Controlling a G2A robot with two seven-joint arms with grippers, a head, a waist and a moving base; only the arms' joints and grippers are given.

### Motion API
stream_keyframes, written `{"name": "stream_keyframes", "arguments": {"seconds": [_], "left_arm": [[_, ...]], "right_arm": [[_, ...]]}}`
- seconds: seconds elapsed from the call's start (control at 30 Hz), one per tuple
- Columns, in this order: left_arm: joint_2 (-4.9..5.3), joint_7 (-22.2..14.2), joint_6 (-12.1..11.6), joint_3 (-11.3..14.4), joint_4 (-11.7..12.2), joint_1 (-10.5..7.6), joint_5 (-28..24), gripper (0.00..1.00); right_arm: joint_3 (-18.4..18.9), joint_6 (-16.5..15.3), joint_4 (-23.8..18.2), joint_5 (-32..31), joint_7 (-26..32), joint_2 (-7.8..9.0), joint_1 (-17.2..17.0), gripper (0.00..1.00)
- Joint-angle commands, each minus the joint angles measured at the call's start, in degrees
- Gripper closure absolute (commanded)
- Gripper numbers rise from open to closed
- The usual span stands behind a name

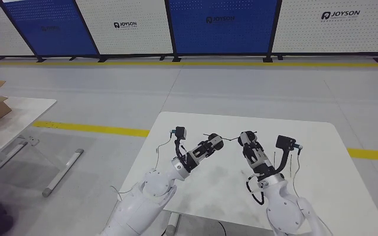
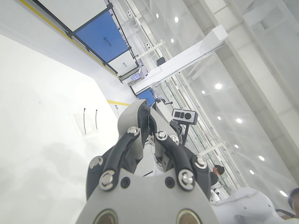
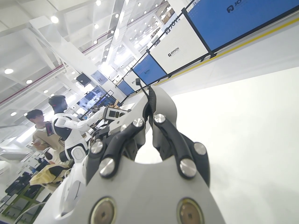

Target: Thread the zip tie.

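While two thin black plastic zip ties point(image 3: 141, 87) are held in the air above the white desk point(image 1: 307, 147), treat this step as pure alignment. Your right gripper point(image 3: 150, 93) is clamped on one strap just behind its square head, which pokes out past the fingertips. Your left gripper point(image 2: 147, 110), at nine o'clock from the right one in the top view, is pinched together on the second tie. Turn the head so its slot faces three-to-nine o'clock, straight at the second tie. The slot itself is too small to make out. Bring the tail tip in along that line with small moves. The strap will likely flex, so grip it close to the tip. Two spare black zip ties point(image 2: 85, 123) lie side by side on the desk, well apart from your left gripper.
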Motion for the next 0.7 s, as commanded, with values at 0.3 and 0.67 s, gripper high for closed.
{"name": "stream_keyframes", "arguments": {"seconds": [0.3, 0.67], "left_arm": [[0.00, 0.0, 0.0, 0.0, 0.0, 0.00, 0.0, 1.00], [0.00, 0.0, 0.0, 0.0, 0.0, 0.00, 0.0, 1.00]], "right_arm": [[0.9, 0.2, -0.1, -0.1, -0.2, -0.16, -0.4, 1.00], [0.8, 0.1, 0.1, -0.2, 0.8, -0.39, -0.2, 1.00]]}}
